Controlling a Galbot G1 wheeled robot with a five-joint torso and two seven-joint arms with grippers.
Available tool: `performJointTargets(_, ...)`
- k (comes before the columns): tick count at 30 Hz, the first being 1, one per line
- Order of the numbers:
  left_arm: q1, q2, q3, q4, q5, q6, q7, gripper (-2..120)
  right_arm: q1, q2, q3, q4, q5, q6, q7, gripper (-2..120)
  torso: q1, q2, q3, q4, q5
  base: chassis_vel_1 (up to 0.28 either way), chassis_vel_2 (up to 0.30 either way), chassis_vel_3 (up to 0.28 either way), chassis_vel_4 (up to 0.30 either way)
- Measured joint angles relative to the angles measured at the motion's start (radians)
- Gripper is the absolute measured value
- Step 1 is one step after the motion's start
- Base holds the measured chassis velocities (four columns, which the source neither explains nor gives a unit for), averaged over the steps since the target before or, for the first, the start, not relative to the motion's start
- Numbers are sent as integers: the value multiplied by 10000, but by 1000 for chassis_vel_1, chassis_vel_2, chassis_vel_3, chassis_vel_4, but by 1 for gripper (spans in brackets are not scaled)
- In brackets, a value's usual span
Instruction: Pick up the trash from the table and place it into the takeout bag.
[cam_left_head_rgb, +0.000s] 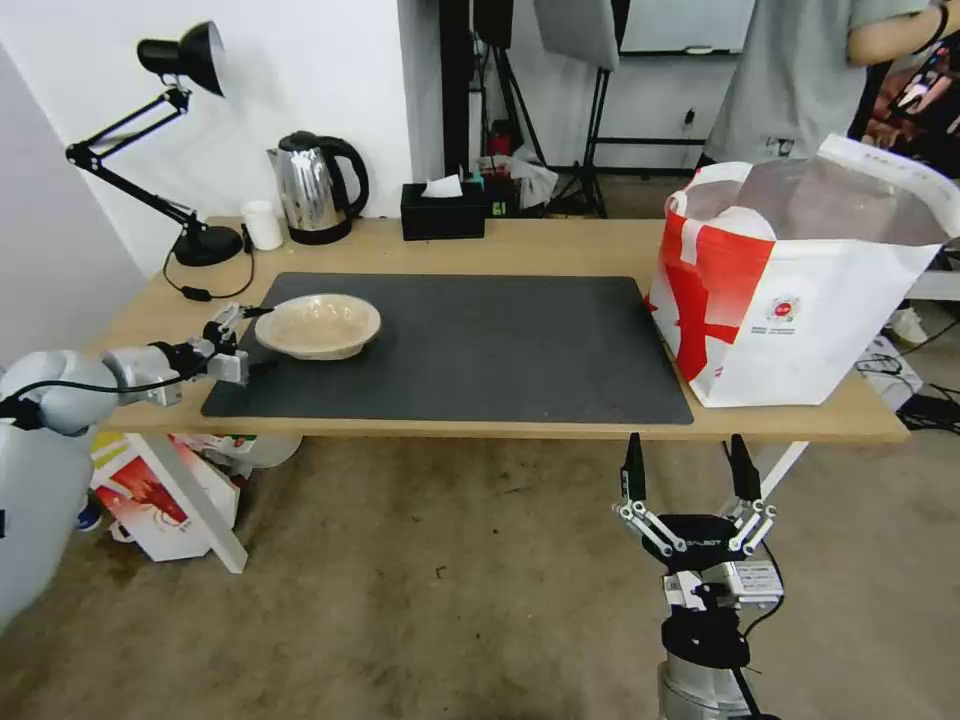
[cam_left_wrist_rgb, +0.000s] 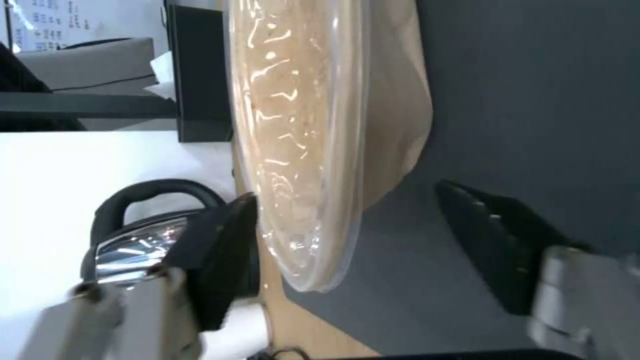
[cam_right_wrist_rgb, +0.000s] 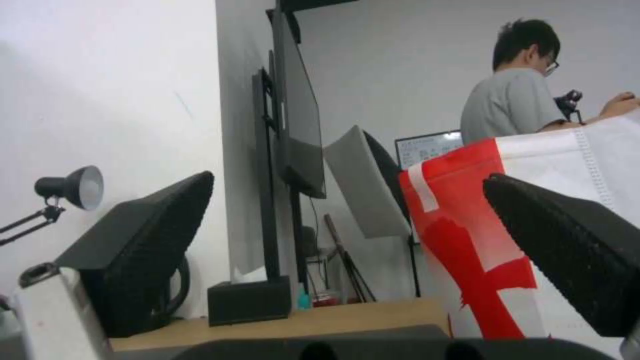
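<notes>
One pulp bowl (cam_left_head_rgb: 318, 325) sits near the left edge of the mat (cam_left_head_rgb: 480, 350), of which there is one. One takeout bag (cam_left_head_rgb: 800, 285) stands at the right end of the table (cam_left_head_rgb: 560, 245). Along the back edge: one lamp (cam_left_head_rgb: 150, 140), one kettle (cam_left_head_rgb: 315, 188), one white cup (cam_left_head_rgb: 263, 225), one tissue box (cam_left_head_rgb: 443, 210). Two grippers: left (cam_left_head_rgb: 250, 340), right (cam_left_head_rgb: 687, 468).

"GALBOT" on right gripper (cam_left_head_rgb: 686, 466) body; bag logo unreadable

Kettle (cam_left_head_rgb: 312, 188), desk lamp (cam_left_head_rgb: 170, 140), tissue box (cam_left_head_rgb: 442, 208)
</notes>
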Motion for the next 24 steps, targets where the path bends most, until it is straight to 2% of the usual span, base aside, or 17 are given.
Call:
performJointTargets(1, -2, -20, 0, 0, 4, 1, 24, 64, 0, 0, 0, 0, 0, 0, 0, 100, 0, 0, 0, -1, 0, 0, 0, 0, 0)
performJointTargets(2, -2, -20, 0, 0, 4, 1, 24, 64, 0, 0, 0, 0, 0, 0, 0, 100, 0, 0, 0, -1, 0, 0, 0, 0, 0)
performJointTargets(6, -11, -66, 6, 11, 11, 2, 61, 45, -1, 0, 0, 0, 0, 0, 0, 100, 0, 0, 0, 0, 0, 0, 0, 0, 0)
performJointTargets(10, -23, -82, 12, 27, 16, 1, 69, 35, -1, 0, 0, 0, 0, 0, 0, 100, 0, 0, 0, 0, 0, 0, 0, 0, 0)
performJointTargets(13, -53, -96, 21, 57, 31, 1, 78, 21, -1, 0, 0, 0, 0, 0, 0, 100, 0, 0, 0, -1, 0, 0, 0, 0, 0)
performJointTargets(15, -54, -101, 22, 58, 34, 1, 87, 17, -1, 0, 0, 0, 0, 0, 0, 100, 0, 0, 0, -1, 0, 0, 0, 0, 0)
performJointTargets(18, -54, -148, 14, 59, 39, 1, 221, 5, 0, 0, 0, 0, 1, 0, 0, 100, 0, 0, 0, 0, 0, 0, 0, 0, 0)
performJointTargets(20, -54, -186, 11, 75, 39, 1, 282, 1, -1, 0, 0, 0, 1, 0, 0, 100, 1, 0, 0, -1, 0, 0, 0, 0, 0)
performJointTargets(24, -53, -224, 10, 94, 43, 1, 328, 1, -1, 0, 0, 0, 0, 0, 0, 100, 0, 0, 0, 0, 0, 0, 0, 0, 0)
